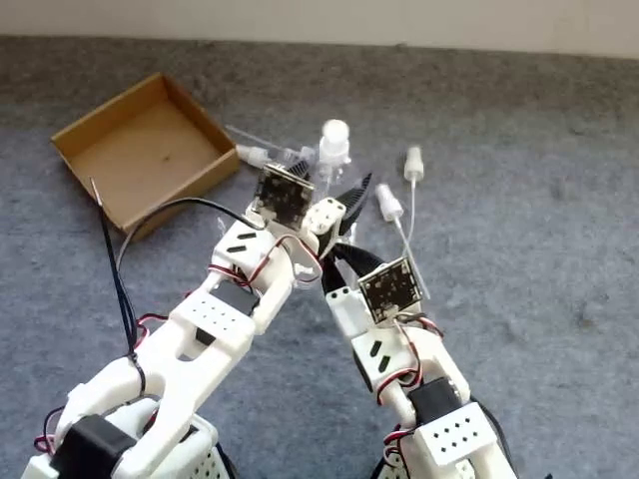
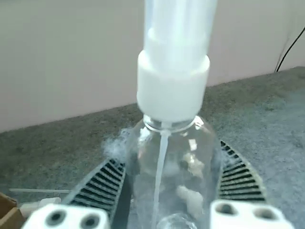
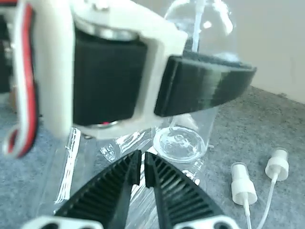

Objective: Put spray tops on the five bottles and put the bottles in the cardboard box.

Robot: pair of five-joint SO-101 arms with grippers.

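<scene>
Clear plastic bottle (image 2: 188, 152), fitted with a white spray top (image 2: 174, 83), is clamped between the black ribbed jaws of the left gripper (image 2: 171, 167). Right gripper (image 3: 142, 167), jaws nearly closed on nothing, sits just beside the bottle's base. Loose white spray tops (image 3: 243, 183) lie near it.

Clear bottle (image 2: 187, 174) with white spray top (image 2: 173, 83), clamped in the left hand (image 2: 171, 156), grey carpet (image 2: 57, 143) behind
</scene>
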